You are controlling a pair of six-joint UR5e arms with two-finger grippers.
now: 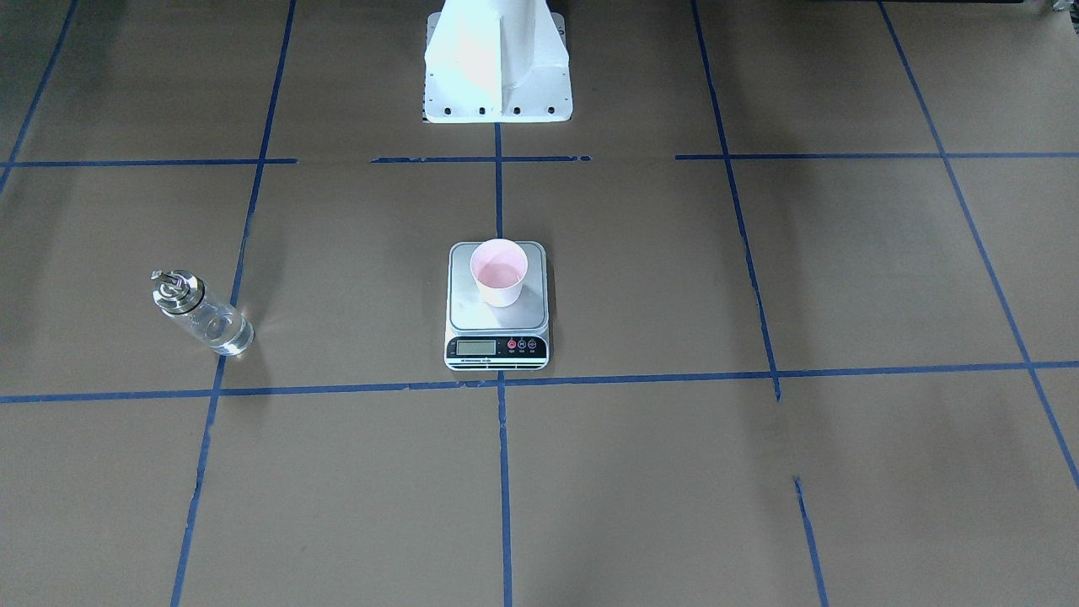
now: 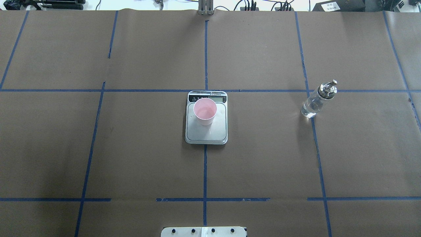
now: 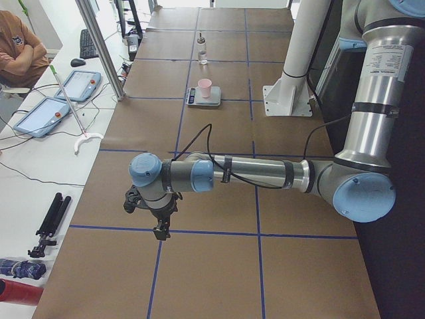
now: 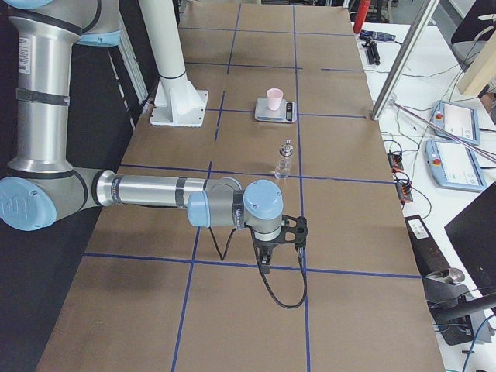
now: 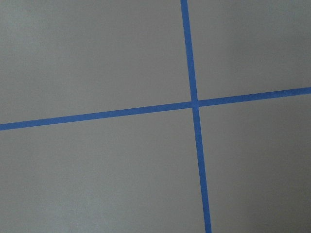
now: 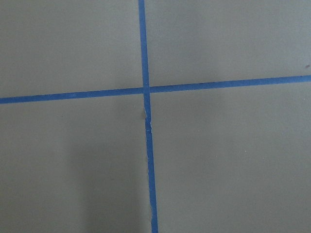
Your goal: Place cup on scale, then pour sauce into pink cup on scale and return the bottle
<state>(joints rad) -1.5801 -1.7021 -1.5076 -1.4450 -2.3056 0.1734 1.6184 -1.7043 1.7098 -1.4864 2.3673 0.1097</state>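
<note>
Brown paper-covered desk (image 2: 263, 158) w/ blue tape grid (image 2: 205, 171) is seen in every view. Grey-and-blue left arm (image 3: 265, 171) is stretched low over desk's left end. Its left pincer (image 3: 161, 229) is pointed down at a tape line; it's wide open. Right arm (image 4: 147, 190) is laid out likewise at the opp. end, w/ right pincer (image 4: 265, 260) pointed down above a tape line; it's wide open too. Both wrist views are filled by paper & tape crossings only. Flat rectangular steel-plated scale (image 2: 206, 135) is set at desk centre, black display strip turned away from robot. Small clear glass bottle (image 2: 312, 105) w/ shiny metal spout is stood upright on robot's right, at a tape line, well apart from scale. Small tapered pale-pink paper cup (image 2: 205, 112) is stood upright on scale's plate, toward display end. Clear sauce (image 1: 221, 330) is seen in bottle's lower part; a glossy patch is seen at cup's btm.
</note>
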